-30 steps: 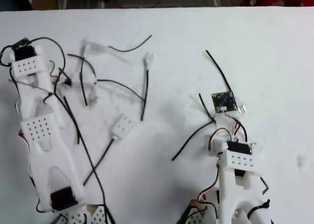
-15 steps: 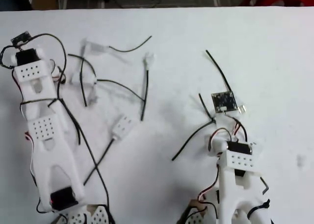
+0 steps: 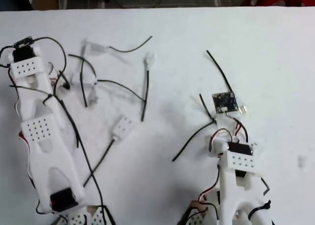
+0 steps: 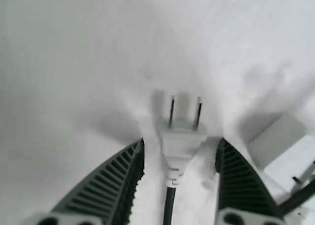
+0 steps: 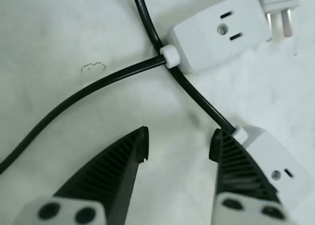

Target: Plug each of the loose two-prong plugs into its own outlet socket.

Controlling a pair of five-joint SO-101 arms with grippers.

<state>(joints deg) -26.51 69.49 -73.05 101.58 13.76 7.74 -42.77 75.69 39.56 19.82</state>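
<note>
High view: on the white table [image 3: 197, 28], the left arm [image 3: 42, 131] lies along the left side. A white outlet socket block [image 3: 123, 127] sits between the arms, nearer the left one.

Left wrist view: the left gripper [image 4: 179, 145] is spread. A white two-prong plug [image 4: 181, 134] lies between its dark ribbed fingers [image 4: 123, 178], ungripped, with its prongs pointing straight away.

Right wrist view: the right gripper [image 5: 179, 135] is parted and empty, and a white socket housing [image 5: 216, 30] lies just ahead.

1. Two-prong plug [image 4: 181, 134] lies on the tabletop [image 4: 74, 62] between the left end effector's [image 4: 180, 144] fingers [image 4: 118, 180], touching neither.
2. Outlet socket [image 5: 216, 30] lies ahead of the right end effector [image 5: 180, 133], a second plug [image 5: 279, 8] just beside it.
3. Another socket [image 3: 123, 127] lies between left arm [image 3: 42, 131] and right arm [image 3: 236, 176].
</note>
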